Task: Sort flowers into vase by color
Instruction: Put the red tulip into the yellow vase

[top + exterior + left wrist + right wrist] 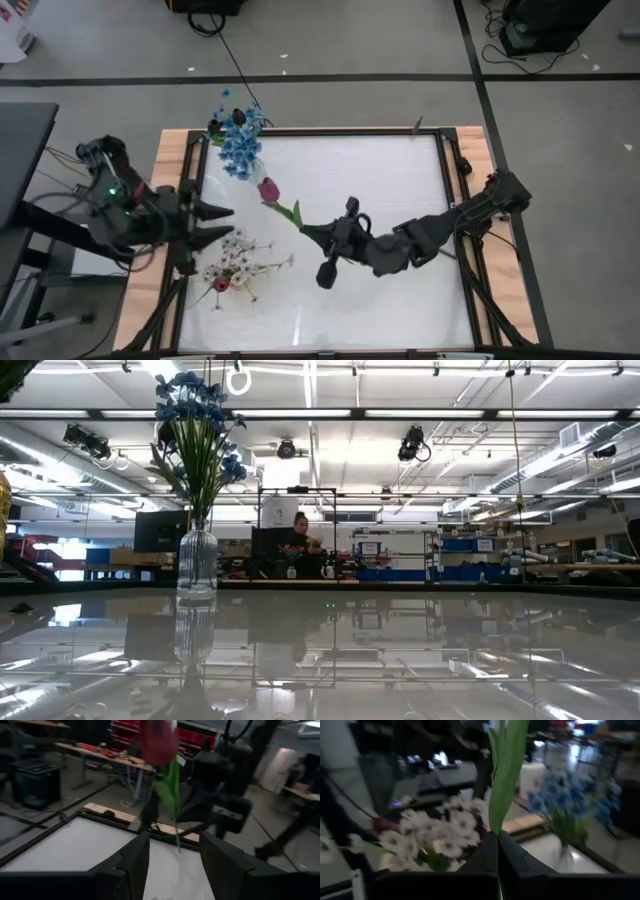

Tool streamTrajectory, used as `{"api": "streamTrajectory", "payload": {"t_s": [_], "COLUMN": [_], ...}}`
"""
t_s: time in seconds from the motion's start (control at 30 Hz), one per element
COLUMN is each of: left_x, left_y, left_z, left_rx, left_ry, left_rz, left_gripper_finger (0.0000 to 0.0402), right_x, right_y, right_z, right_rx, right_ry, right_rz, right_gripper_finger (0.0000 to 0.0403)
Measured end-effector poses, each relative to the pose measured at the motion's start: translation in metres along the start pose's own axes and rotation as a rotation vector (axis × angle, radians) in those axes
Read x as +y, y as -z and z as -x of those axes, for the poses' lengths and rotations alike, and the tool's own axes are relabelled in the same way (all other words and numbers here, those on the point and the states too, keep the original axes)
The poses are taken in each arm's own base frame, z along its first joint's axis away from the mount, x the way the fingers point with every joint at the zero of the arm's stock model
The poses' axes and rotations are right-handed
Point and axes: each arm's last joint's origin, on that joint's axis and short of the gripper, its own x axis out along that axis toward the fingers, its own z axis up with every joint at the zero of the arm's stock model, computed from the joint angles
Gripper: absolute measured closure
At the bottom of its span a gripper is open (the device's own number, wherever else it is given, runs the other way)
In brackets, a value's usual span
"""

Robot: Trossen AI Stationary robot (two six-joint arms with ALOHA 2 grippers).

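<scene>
High view showed your right gripper [306, 231] clamped on the pink tulip [270, 190] stem mid-table; your left gripper [222, 222] was moving near the left edge, jaws apart.

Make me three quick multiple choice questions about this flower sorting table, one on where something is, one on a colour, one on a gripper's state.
1. Where does the glass vase stand?
A. table's far left corner
B. table centre
C. near right corner

2. What colour are the flowers in the vase?
A. pink
B. blue
C. white

3. What is the right gripper doing?
A. hanging open and empty
B. shut on the pink tulip's stem
C. gripping the vase

Answers: 1 A, the high view shows it there. 2 B, blue blooms fill it. 3 B, its fingers pinch the green stem.
</scene>
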Motion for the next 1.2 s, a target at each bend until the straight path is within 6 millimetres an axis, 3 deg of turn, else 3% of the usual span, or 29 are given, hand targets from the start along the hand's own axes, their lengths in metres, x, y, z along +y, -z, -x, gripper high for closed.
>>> {"api": "streamTrajectory", "payload": {"t_s": [0.37,0.7,0.97,1.2], "left_x": [-0.020,-0.015,-0.009,-0.009], "left_y": [0.010,0.009,-0.004,-0.004], "left_z": [-0.055,-0.089,-0.096,-0.097], "left_rx": [-0.071,-0.113,-0.193,-0.193], "left_ry": [-0.101,-0.122,-0.103,-0.076], "left_rz": [-0.114,-0.145,-0.109,-0.148], "left_gripper_finger": [0.0225,0.0226,0.0237,0.0303], "right_x": [-0.018,-0.032,-0.033,-0.033], "right_y": [-0.029,-0.034,-0.031,-0.031], "right_z": [-0.017,-0.029,-0.030,-0.031], "right_rx": [-0.135,-0.170,-0.148,-0.143], "right_ry": [-0.208,-0.205,-0.193,-0.167], "right_rz": [0.024,0.069,0.125,0.125], "right_gripper_finger": [0.0400,0.0400,0.0399,0.0399]}}
